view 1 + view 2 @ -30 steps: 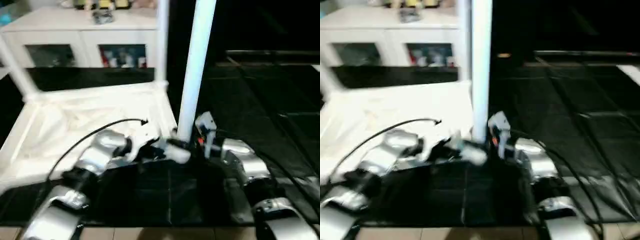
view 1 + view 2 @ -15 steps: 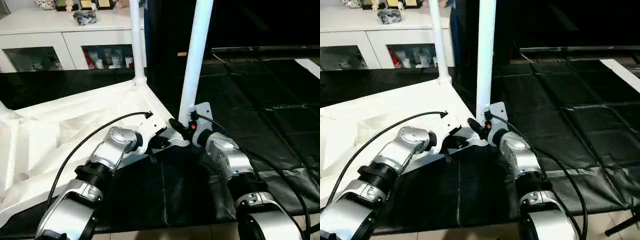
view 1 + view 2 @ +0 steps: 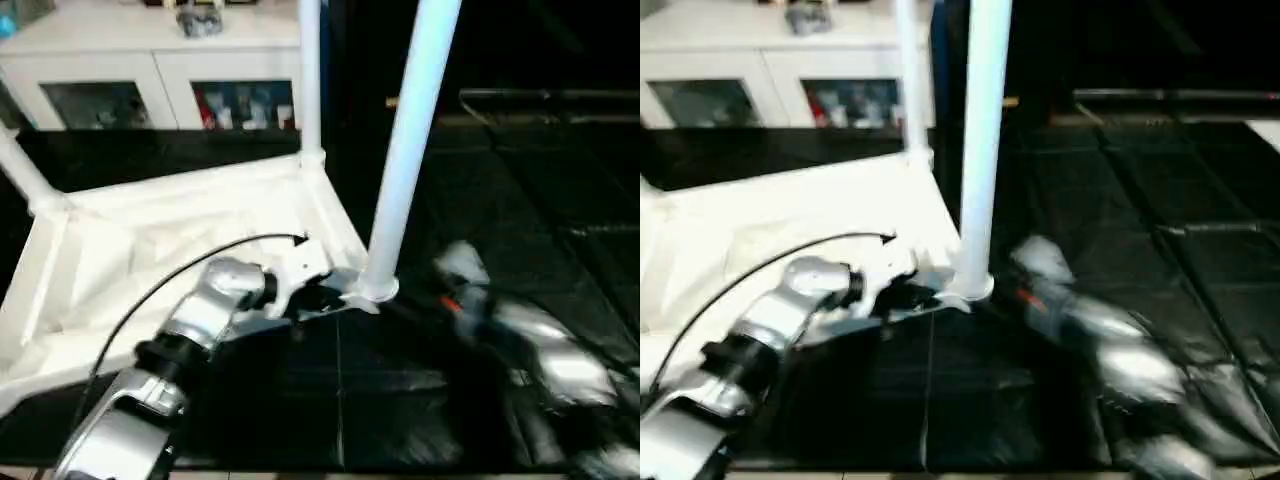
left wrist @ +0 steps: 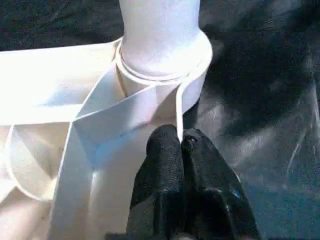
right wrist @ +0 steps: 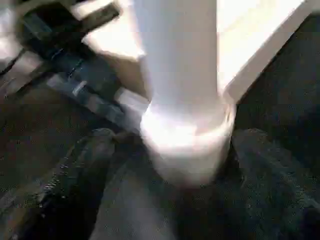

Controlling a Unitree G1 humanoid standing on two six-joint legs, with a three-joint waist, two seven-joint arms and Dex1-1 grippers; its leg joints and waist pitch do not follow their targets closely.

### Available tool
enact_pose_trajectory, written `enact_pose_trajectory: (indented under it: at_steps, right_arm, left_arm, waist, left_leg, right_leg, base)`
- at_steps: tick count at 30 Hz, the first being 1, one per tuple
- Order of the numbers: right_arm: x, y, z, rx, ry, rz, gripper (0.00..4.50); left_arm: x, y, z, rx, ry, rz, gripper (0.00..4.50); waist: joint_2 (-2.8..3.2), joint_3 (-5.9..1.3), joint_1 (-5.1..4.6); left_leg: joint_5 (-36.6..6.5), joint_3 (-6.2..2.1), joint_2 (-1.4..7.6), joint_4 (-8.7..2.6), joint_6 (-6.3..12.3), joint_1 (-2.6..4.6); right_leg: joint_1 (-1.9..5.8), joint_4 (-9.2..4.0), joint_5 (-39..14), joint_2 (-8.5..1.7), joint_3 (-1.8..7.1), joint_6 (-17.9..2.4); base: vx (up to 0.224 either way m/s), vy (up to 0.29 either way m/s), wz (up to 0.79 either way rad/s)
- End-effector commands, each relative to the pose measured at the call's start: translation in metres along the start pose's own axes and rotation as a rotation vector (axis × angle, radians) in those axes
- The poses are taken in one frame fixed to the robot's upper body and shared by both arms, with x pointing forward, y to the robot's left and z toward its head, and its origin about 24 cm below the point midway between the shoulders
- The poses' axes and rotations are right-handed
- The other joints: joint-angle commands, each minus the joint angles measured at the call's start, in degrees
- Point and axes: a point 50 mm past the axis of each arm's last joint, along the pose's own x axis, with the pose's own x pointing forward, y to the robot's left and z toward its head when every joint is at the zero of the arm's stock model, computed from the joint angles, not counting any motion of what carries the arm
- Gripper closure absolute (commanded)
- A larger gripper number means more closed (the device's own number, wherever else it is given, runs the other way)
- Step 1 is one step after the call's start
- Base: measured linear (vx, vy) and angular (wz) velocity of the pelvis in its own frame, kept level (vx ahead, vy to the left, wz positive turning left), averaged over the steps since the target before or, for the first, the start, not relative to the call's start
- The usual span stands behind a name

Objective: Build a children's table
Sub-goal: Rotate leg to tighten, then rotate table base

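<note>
The children's table lies upside down on the black mat, its ribbed white underside [image 3: 170,240] facing up. A white leg [image 3: 410,150] stands upright in the near right corner socket [image 3: 372,290]. Two more legs [image 3: 308,80] rise from the far corners, one of them [image 3: 22,165] at the left. My left gripper [image 3: 322,300] sits just left of that socket, its black fingers [image 4: 167,160] shut on the thin rim of the top. My right gripper [image 5: 175,137] is open, one finger [image 5: 85,170] on each side of the socket [image 5: 185,135]. My right arm [image 3: 530,340] is blurred.
A white cabinet [image 3: 150,60] with glass doors stands behind the table, with small items on top. Black mats [image 3: 540,170] cover the floor to the right. A black cable [image 3: 160,285] arcs over my left forearm.
The camera has shifted. My right arm has drawn back to the right, away from the leg's base, and is blurred with motion. The left gripper still holds the rim.
</note>
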Motion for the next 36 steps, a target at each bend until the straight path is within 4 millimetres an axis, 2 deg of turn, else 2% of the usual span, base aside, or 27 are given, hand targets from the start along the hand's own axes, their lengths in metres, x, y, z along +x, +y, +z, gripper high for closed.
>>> enact_pose_trajectory:
  at_steps: [1, 2, 3, 4, 5, 7, 11, 12, 13, 14, 15, 17, 18, 19, 20, 21, 22, 24, 26, 28, 29, 30, 31, 33, 34, 35, 36]
  right_arm:
    - [-0.012, 0.006, 0.017, -0.023, -0.039, 0.088, 0.06]
    - [-0.014, 0.007, 0.018, -0.024, -0.039, 0.095, 0.06]
    - [-0.017, 0.008, 0.020, -0.024, -0.041, 0.111, 0.06]
    - [-0.019, 0.011, 0.024, -0.026, -0.045, 0.133, 0.06]
    - [-0.020, 0.014, 0.028, -0.027, -0.052, 0.152, 0.00]
    - [-0.019, 0.021, 0.036, -0.029, -0.078, 0.196, 0.00]
    - [-0.010, 0.036, 0.050, -0.020, -0.143, 0.259, 0.00]
    - [-0.001, 0.044, 0.057, -0.007, -0.200, 0.288, 0.00]
    - [0.001, 0.045, 0.058, -0.003, -0.208, 0.293, 0.00]
    - [0.006, 0.050, 0.061, 0.010, -0.237, 0.313, 0.00]
    - [0.010, 0.053, 0.063, 0.018, -0.255, 0.329, 0.00]
    - [0.014, 0.057, 0.064, 0.024, -0.268, 0.343, 0.00]
    - [0.019, 0.060, 0.065, 0.025, -0.276, 0.346, 0.00]
    - [0.030, 0.062, 0.066, 0.027, -0.293, 0.315, 0.00]
    - [0.036, 0.063, 0.067, 0.030, -0.301, 0.290, 0.00]
    - [0.040, 0.062, 0.067, 0.037, -0.310, 0.262, 0.00]
    - [0.043, 0.061, 0.068, 0.049, -0.319, 0.240, 0.00]
    - [0.047, 0.060, 0.068, 0.058, -0.328, 0.195, 0.00]
    - [0.050, 0.058, 0.067, 0.066, -0.325, 0.167, 0.00]
    - [0.057, 0.050, 0.063, 0.081, -0.316, 0.057, 0.00]
    - [0.060, 0.048, 0.062, 0.086, -0.314, 0.022, 0.00]
    - [0.062, 0.043, 0.062, 0.094, -0.319, -0.034, 0.00]
    - [0.063, 0.041, 0.062, 0.101, -0.323, -0.069, 0.00]
    - [0.066, 0.034, 0.062, 0.105, -0.324, -0.132, 0.00]
    - [0.067, 0.030, 0.062, 0.106, -0.326, -0.167, 0.00]
    - [0.067, 0.026, 0.063, 0.099, -0.327, -0.197, 0.00]
    - [0.068, 0.023, 0.063, 0.096, -0.325, -0.226, 0.00]
  left_arm:
    - [0.001, -0.003, -0.001, -0.008, -0.005, 0.007, 4.50]
    - [0.002, -0.003, -0.001, -0.010, -0.008, 0.009, 4.50]
    - [0.002, -0.004, 0.000, -0.011, -0.012, 0.009, 4.50]
    - [0.002, -0.004, 0.002, -0.013, -0.026, 0.010, 4.50]
    - [0.002, -0.004, 0.004, -0.019, -0.041, 0.016, 4.06]
    - [0.000, -0.005, 0.008, -0.028, -0.068, 0.021, 3.95]
    - [-0.009, -0.009, 0.010, -0.045, -0.091, 0.013, 3.52]
    - [-0.020, -0.013, 0.009, -0.070, -0.104, 0.010, 3.52]
    - [-0.021, -0.013, 0.009, -0.073, -0.106, 0.010, 3.51]
    - [-0.028, -0.016, 0.008, -0.089, -0.115, 0.011, 3.49]
    - [-0.034, -0.017, 0.007, -0.108, -0.124, 0.016, 3.41]
    - [-0.041, -0.019, 0.006, -0.126, -0.131, 0.022, 3.13]
    - [-0.047, -0.022, 0.004, -0.147, -0.138, 0.026, 3.08]
    - [-0.062, -0.030, -0.001, -0.198, -0.151, 0.028, 3.06]
    - [-0.069, -0.035, -0.003, -0.222, -0.154, 0.025, 2.95]
    - [-0.075, -0.040, -0.005, -0.242, -0.152, 0.023, 2.95]
    - [-0.080, -0.045, -0.007, -0.258, -0.148, 0.021, 2.69]
    - [-0.089, -0.053, -0.010, -0.294, -0.148, 0.028, 2.66]
    - [-0.093, -0.058, -0.010, -0.314, -0.150, 0.035, 2.49]
    - [-0.105, -0.069, -0.014, -0.359, -0.144, 0.048, 2.27]
    - [-0.109, -0.073, -0.015, -0.371, -0.138, 0.052, 2.27]
    - [-0.113, -0.076, -0.018, -0.381, -0.120, 0.058, 2.24]
    - [-0.116, -0.079, -0.019, -0.389, -0.106, 0.063, 2.20]
    - [-0.121, -0.081, -0.023, -0.407, -0.074, 0.096, 2.11]
    - [-0.124, -0.081, -0.026, -0.416, -0.051, 0.122, 1.82]
    - [-0.127, -0.082, -0.030, -0.426, -0.015, 0.141, 1.81]
    - [-0.129, -0.083, -0.034, -0.429, 0.016, 0.153, 1.81]
  waist:
    - [-0.81, -3.36, 0.28]
    - [-0.84, -3.23, 0.47]
    - [-1.19, -3.17, 0.45]
    - [-1.08, -3.13, 0.47]
    - [-1.18, -3.13, 0.47]
    - [-1.09, -3.20, 0.61]
    - [-0.67, -3.39, 0.68]
    - [-0.31, -3.37, 0.65]
    - [-0.25, -3.46, 0.47]
    - [-0.10, -3.45, 0.42]
    - [-0.09, -3.48, 0.43]
    - [0.27, -3.31, 0.26]
    - [0.23, -3.29, 0.22]
    - [0.88, -3.26, 0.27]
    - [0.68, -3.16, -0.06]
    - [0.75, -3.14, -0.21]
    - [0.81, -3.01, -0.29]
    - [0.92, -2.86, -0.17]
    - [1.09, -2.64, -0.10]
    - [0.57, -2.43, -0.25]
    - [0.74, -2.59, -0.20]
    - [0.40, -2.39, -0.45]
    - [0.67, -2.41, -0.38]
    - [0.68, -2.32, -0.55]
    - [0.52, -2.30, -0.45]
    - [0.63, -2.35, -0.36]
    - [0.43, -2.36, -0.39]
  left_leg:
    - [-11.0, 1.68, -0.96, -3.14, 5.86, -1.28]
    - [-11.4, 1.66, -0.89, -3.20, 5.82, -1.13]
    - [-11.5, 1.68, -0.87, -3.22, 5.80, -1.10]
    - [-11.2, 1.53, -0.86, -3.37, 5.63, -1.26]
    - [-11.0, 1.60, -0.89, -3.33, 5.59, -1.17]
    - [-10.2, 1.53, -0.91, -3.30, 5.51, -1.20]
    - [-9.1, 1.29, -0.61, -3.42, 5.01, -1.29]
    - [-9.2, 1.31, -0.59, -3.44, 4.83, -1.21]
    - [-9.1, 1.11, -0.41, -3.61, 4.38, -1.45]
    - [-9.6, 1.33, -0.59, -3.45, 4.15, -1.05]
    - [-9.4, 1.23, -0.50, -3.52, 3.89, -1.13]
    - [-10.1, 1.28, -0.62, -3.62, 3.49, -1.13]
    - [-10.4, 1.28, -0.66, -3.69, 3.30, -1.13]
    - [-11.0, 1.19, -0.54, -3.75, 2.69, -1.00]
    - [-11.3, 1.07, -0.54, -4.03, 1.98, -1.42]
    - [-11.3, 1.00, -0.59, -4.10, 1.62, -1.50]
    - [-12.0, 1.20, -0.66, -4.02, 1.63, -0.96]
    - [-12.4, 1.19, -0.63, -4.13, 1.43, -0.99]
    - [-14.5, 1.27, -0.58, -4.22, 1.15, -0.59]
    - [-15.4, 1.21, -0.71, -4.42, 0.92, -0.90]
    - [-15.2, 1.12, -0.70, -4.34, 0.62, -0.82]
    - [-15.2, 1.12, -0.80, -4.51, 0.78, -1.08]
    - [-15.4, 1.16, -0.91, -4.40, 0.75, -0.78]
    - [-15.9, 1.15, -1.03, -4.42, 0.86, -0.72]
    - [-16.0, 1.24, -1.04, -4.33, 0.93, -0.49]
    - [-15.9, 1.16, -1.06, -4.36, 0.93, -0.54]
    - [-15.7, 1.10, -1.02, -4.40, 0.94, -0.64]
  right_leg:
    - [4.61, -3.85, -16.6, -1.70, 1.60, -10.9]
    - [4.49, -4.18, -19.3, -1.63, 1.60, -9.6]
    - [4.36, -4.27, -20.3, -1.63, 1.64, -9.1]
    - [4.37, -4.30, -21.8, -1.73, 1.65, -8.4]
    - [4.12, -4.49, -22.8, -1.70, 1.68, -7.8]
    - [4.08, -4.45, -22.6, -1.71, 1.70, -7.7]
    - [4.05, -3.91, -18.4, -1.73, 1.78, -9.0]
    - [3.92, -3.84, -18.1, -1.69, 1.82, -9.2]
    - [4.15, -3.50, -16.4, -1.89, 1.86, -10.0]
    - [3.80, -3.62, -16.0, -1.61, 1.83, -10.3]
    - [3.93, -3.41, -15.4, -1.75, 1.89, -10.6]
    - [3.82, -3.55, -15.9, -1.55, 1.81, -10.5]
    - [3.84, -3.66, -16.5, -1.50, 1.78, -10.1]
    - [3.73, -3.57, -16.6, -1.68, 1.87, -10.2]
    - [3.95, -3.35, -16.6, -1.86, 1.86, -10.3]
    - [4.02, -3.23, -17.0, -1.79, 1.82, -10.2]
    - [3.45, -3.59, -18.1, -1.52, 1.86, -10.0]
    - [3.42, -3.58, -19.5, -1.53, 1.94, -9.6]
    - [3.04, -3.86, -21.1, -1.35, 2.04, -9.1]
    - [3.22, -4.00, -22.7, -1.37, 2.01, -8.4]
    - [3.23, -3.74, -22.6, -1.53, 2.06, -8.4]
    - [3.29, -3.96, -23.5, -1.46, 2.03, -7.9]
    - [3.01, -4.12, -24.8, -1.47, 2.07, -7.3]
    - [2.95, -4.25, -26.0, -1.35, 2.01, -6.6]
    - [2.72, -4.38, -26.3, -1.30, 2.06, -6.2]
    - [2.79, -4.26, -26.1, -1.32, 2.06, -6.2]
    - [2.84, -4.20, -25.9, -1.34, 2.02, -6.1]
  base:
    - [0.000, 0.000, 0.00]
    - [0.000, 0.000, 0.00]
    - [0.000, 0.000, 0.00]
    - [0.000, 0.000, 0.00]
    - [0.000, 0.000, 0.00]
    - [0.000, 0.000, 0.00]
    - [0.000, 0.000, 0.00]
    - [0.000, 0.000, 0.00]
    - [0.000, 0.000, 0.00]
    - [0.000, 0.000, 0.00]
    - [0.000, 0.000, 0.00]
    - [0.000, 0.000, 0.00]
    - [0.000, 0.000, 0.00]
    - [0.000, 0.000, 0.00]
    - [0.000, 0.000, 0.00]
    - [0.000, 0.000, 0.00]
    - [0.000, 0.000, 0.00]
    - [0.000, 0.000, 0.00]
    - [0.000, 0.000, 0.00]
    - [0.000, 0.000, 0.00]
    - [0.000, 0.000, 0.00]
    - [0.000, 0.000, 0.00]
    - [0.000, 0.000, 0.00]
    - [0.000, 0.000, 0.00]
    - [0.000, 0.000, 0.00]
    - [0.000, 0.000, 0.00]
    - [0.000, 0.000, 0.00]
